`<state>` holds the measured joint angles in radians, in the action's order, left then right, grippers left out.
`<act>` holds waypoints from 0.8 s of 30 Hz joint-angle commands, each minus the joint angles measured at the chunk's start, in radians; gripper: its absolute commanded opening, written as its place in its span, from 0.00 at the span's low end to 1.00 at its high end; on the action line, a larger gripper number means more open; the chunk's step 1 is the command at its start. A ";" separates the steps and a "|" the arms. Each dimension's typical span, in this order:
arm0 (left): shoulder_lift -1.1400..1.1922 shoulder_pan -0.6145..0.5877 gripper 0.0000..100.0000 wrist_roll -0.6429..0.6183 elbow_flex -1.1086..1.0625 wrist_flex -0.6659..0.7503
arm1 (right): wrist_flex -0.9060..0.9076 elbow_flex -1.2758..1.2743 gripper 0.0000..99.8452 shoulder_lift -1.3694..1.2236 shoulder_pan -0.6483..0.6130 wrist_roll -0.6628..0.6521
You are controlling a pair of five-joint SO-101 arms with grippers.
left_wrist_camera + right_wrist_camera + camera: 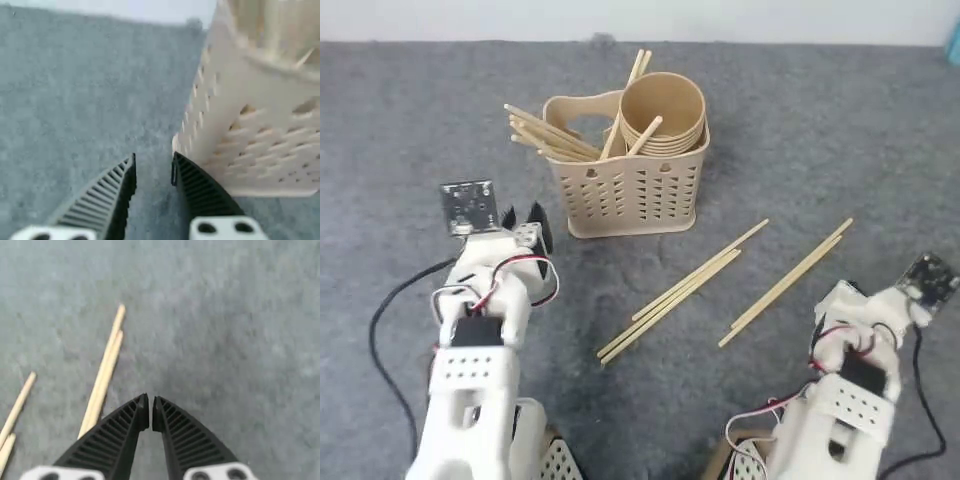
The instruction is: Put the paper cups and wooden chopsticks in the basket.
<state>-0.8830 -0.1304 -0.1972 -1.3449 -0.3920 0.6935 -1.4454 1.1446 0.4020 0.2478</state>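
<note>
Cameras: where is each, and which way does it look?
High view: overhead, looking down at beige slotted plastic basket, wooden chopsticks, both arms.
Left wrist view: on left arm, facing the basket past its left tool.
Right wrist view: on right arm, facing the chopsticks past its right tool.
High and left wrist share the basket.

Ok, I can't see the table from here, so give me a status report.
Left hand open, empty, beside basket. Right hand shut, empty. Cups in basket; four chopsticks on the carpet. Nothing blocking them.
</note>
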 commanded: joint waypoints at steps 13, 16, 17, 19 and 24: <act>0.554 0.020 0.11 0.100 0.329 0.032 | 0.435 0.479 0.04 -0.252 -0.028 -0.092; 0.554 0.020 0.11 0.100 0.329 0.032 | 0.521 0.652 0.04 -0.464 -0.088 -0.091; 0.554 0.020 0.11 0.100 0.329 0.032 | 0.536 0.706 0.04 -0.532 -0.107 -0.089; 0.554 0.020 0.11 0.100 0.331 0.034 | 0.550 0.804 0.04 -0.671 -0.143 -0.087; 0.557 0.009 0.11 0.098 0.332 0.035 | 0.550 1.076 0.04 -0.978 -0.165 0.035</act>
<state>-0.3276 -0.1135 -0.1097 -1.0579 -0.3813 1.2398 -0.5585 0.3099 0.2501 0.2064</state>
